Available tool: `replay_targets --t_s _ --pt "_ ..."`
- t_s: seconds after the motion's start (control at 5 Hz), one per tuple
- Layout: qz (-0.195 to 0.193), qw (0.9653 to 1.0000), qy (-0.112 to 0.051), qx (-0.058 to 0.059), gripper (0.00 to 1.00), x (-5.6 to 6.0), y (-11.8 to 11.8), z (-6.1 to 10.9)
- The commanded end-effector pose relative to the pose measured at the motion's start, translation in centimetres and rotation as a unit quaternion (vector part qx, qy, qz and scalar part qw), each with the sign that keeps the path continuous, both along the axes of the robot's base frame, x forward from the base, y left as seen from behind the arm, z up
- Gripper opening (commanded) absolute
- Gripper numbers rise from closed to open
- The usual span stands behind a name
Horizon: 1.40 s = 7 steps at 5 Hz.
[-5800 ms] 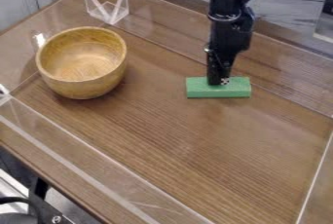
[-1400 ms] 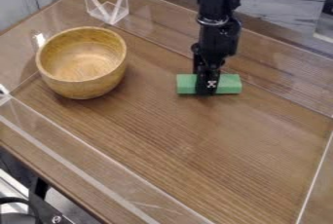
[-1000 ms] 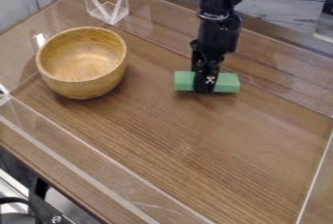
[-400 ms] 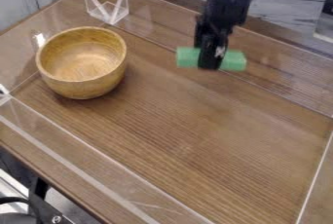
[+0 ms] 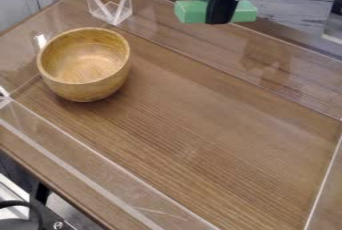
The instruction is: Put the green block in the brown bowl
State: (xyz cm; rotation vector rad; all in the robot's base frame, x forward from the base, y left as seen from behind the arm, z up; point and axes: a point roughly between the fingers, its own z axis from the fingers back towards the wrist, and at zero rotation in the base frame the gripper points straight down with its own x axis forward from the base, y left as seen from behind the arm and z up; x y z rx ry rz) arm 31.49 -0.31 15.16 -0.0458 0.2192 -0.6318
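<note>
The green block (image 5: pixel 191 12) hangs level in the air near the top of the camera view, well above the table. My gripper (image 5: pixel 218 14) is shut on its middle, black fingers pointing down, and the bar's two ends stick out on either side. The brown bowl (image 5: pixel 84 63) stands on the wooden table (image 5: pixel 201 124) at the left, empty, well to the left of and below the block.
A clear plastic wall (image 5: pixel 80 169) rims the table on its near and left sides. A small clear folded stand (image 5: pixel 110 6) sits at the back behind the bowl. The table's near-left edge drops off to the floor.
My gripper has lifted the green block straight up off the table, from beside the bowl's level to high in the picture. The bowl has not moved.
</note>
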Motion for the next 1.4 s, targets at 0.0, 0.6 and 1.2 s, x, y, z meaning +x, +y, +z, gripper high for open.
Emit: replay_targets --t_s 0.0,0.6,1.2 --pt "0.004 0.9993 -0.038 0.005 0.0 -0.8 1.2 3.4" --pt "0.085 0.9958 -0.029 0.019 0.0 -5.1 5.7 4.8" --pt "0.116 0.9921 -0.023 0.042 0.0 -7.7 14.9 3.6"
